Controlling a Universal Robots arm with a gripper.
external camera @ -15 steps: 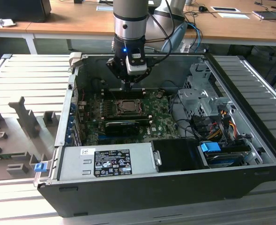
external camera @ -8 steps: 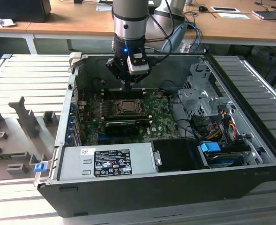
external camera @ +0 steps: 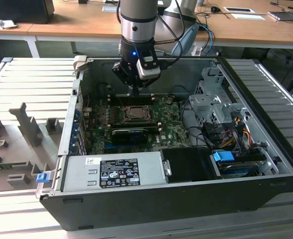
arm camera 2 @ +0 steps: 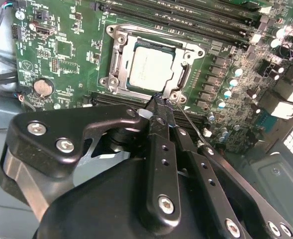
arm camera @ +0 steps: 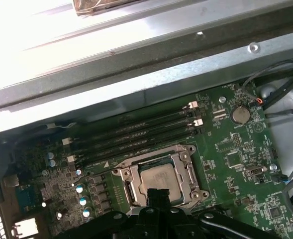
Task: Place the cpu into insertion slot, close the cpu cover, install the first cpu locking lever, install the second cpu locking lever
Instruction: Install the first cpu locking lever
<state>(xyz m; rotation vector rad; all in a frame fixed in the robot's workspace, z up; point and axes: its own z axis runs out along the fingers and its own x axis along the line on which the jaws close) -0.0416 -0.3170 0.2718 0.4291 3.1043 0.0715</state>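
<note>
Grey ribbed bench [external camera: 32,74] is carrying open PC case [external camera: 186,199], mid exterior view. Cpu [arm camera 2: 151,67] is sitting in slot [arm camera 2: 111,82] at board's [arm camera 2: 61,50] centre w/ cover [arm camera 2: 124,57] lying flat over it. Gripper [arm camera 2: 158,98] is hovering at slot's edge, fingers [arm camera 2: 161,129] pinching together.

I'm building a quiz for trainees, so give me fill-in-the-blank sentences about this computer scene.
The cpu cover frames the ___ in the insertion slot.
The circuit board is coloured ___.
The gripper hangs nearest the insertion ___.
Missing words: cpu; green; slot.
</note>
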